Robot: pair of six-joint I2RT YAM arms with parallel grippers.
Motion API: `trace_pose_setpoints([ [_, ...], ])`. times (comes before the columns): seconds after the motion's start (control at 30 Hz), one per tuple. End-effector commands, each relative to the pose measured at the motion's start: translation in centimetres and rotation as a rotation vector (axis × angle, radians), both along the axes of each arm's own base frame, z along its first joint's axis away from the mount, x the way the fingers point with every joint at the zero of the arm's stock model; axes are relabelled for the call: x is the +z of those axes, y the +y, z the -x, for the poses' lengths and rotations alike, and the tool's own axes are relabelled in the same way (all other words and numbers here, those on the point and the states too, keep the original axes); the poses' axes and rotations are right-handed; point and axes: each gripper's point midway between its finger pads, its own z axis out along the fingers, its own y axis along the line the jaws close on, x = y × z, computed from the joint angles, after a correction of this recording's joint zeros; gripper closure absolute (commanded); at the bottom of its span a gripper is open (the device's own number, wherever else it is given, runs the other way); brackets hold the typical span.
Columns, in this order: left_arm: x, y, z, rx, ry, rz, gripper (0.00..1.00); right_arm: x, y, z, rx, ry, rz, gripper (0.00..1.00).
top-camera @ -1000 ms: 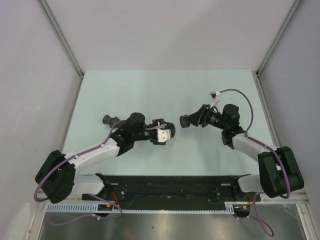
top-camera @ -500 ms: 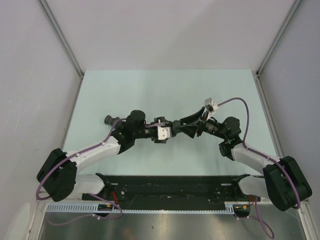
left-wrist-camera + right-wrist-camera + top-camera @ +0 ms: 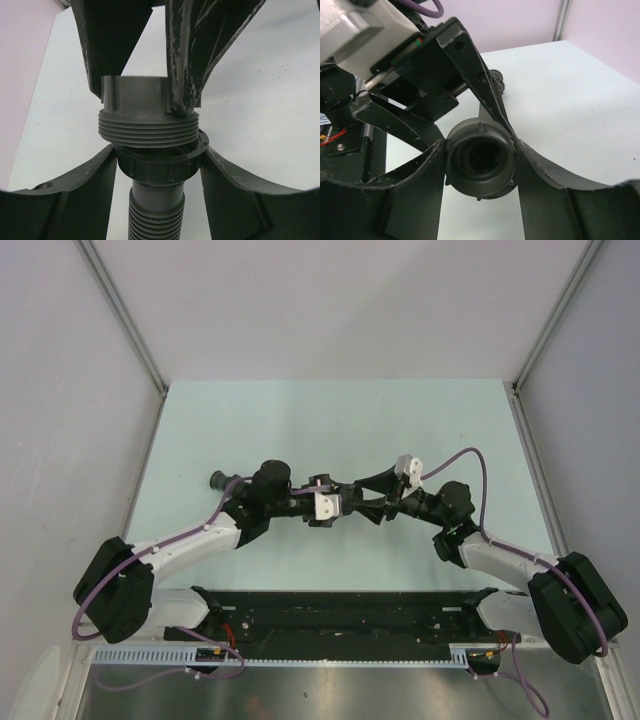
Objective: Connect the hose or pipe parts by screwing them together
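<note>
My two grippers meet above the middle of the table. My left gripper (image 3: 159,161) is shut on the knurled ring nut (image 3: 160,170) at the end of a black ribbed hose (image 3: 156,217). The nut's open mouth faces away from the wrist. My right gripper (image 3: 480,152) is shut on a short black threaded fitting (image 3: 480,160), which is hollow from end to end. In the left wrist view that threaded fitting (image 3: 147,120) sits end to end against the nut's mouth, with the right fingers (image 3: 200,55) coming down over it. From above, the joint (image 3: 359,503) is mostly hidden by both sets of fingers.
A black collared piece (image 3: 216,480) lies on the pale green table (image 3: 330,420) left of the left arm. Whether it belongs to the held hose I cannot tell. Grey walls close in on both sides. A black rail (image 3: 340,605) runs between the arm bases.
The right arm has swung left and turned its wrist, bringing the threaded fitting up against the nut in the left gripper. The left arm has barely moved.
</note>
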Motion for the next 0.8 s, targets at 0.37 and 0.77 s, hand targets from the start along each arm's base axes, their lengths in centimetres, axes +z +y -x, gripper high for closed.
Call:
trace_pose_setpoints([
  [0.37,3.7,-0.7,0.0,-0.033,-0.061,0.086,1.0,-1.7,-0.1,-1.8,-0.069,-0.132,0.088,0.78],
  [0.77,3.7,-0.8,0.0,-0.038,-0.064,0.085,1.0,-2.4,1.0,-1.2,-0.039,-0.104,0.078,0.79],
])
